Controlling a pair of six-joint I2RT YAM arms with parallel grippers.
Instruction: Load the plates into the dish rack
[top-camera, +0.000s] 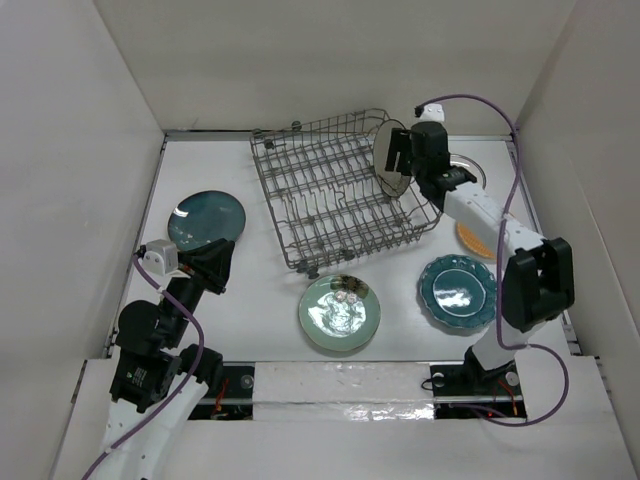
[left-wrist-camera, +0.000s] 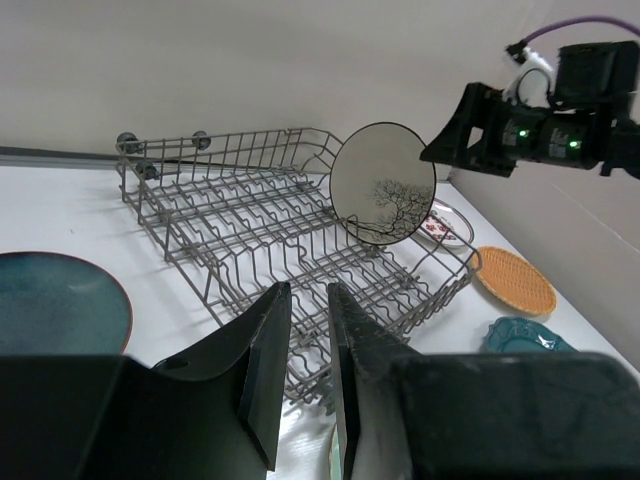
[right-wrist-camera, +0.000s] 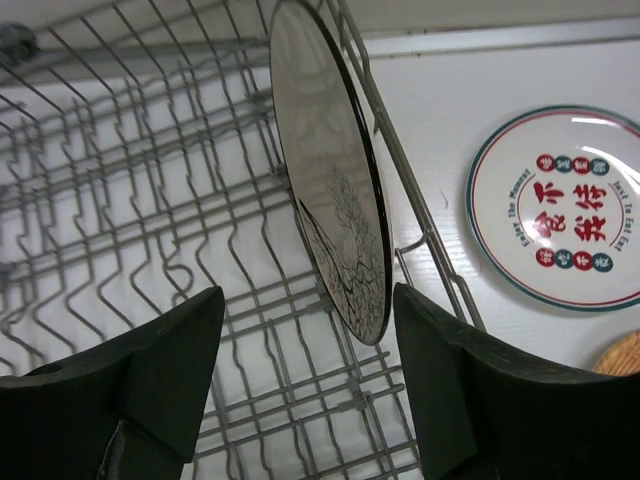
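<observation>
The white tabletop (top-camera: 250, 300) carries everything, and the dish rack (top-camera: 330, 210) sits skewed across its far middle, within reach of both arms. The rack holds just one thing: the cream patterned plate (left-wrist-camera: 383, 180), standing on edge between upright tines at the far right corner, close against the side wire. That looks like a sensible slot to start with, since it leaves the other rows free. Five plates lie flat outside the rack, so the task looks barely begun. The dark teal plate (top-camera: 207, 220) is on the left, the pale green flowered plate (top-camera: 339, 312) near the front, and the teal scalloped plate (top-camera: 457, 291) to its right. The orange woven-look plate (left-wrist-camera: 512, 280) and the small white red-marked plate (right-wrist-camera: 560, 205) lie beside the rack's right wall. The right hand (right-wrist-camera: 308, 300) hangs over the cream plate with its fingers spread to either side of the rim. Whether either finger touches the plate cannot be told, though the tines appear to carry it. The left hand (left-wrist-camera: 308, 292) is high above the table near the dark teal plate, probably placed to take it; its fingers are drawn nearly together with a slim gap, gripping nothing.
</observation>
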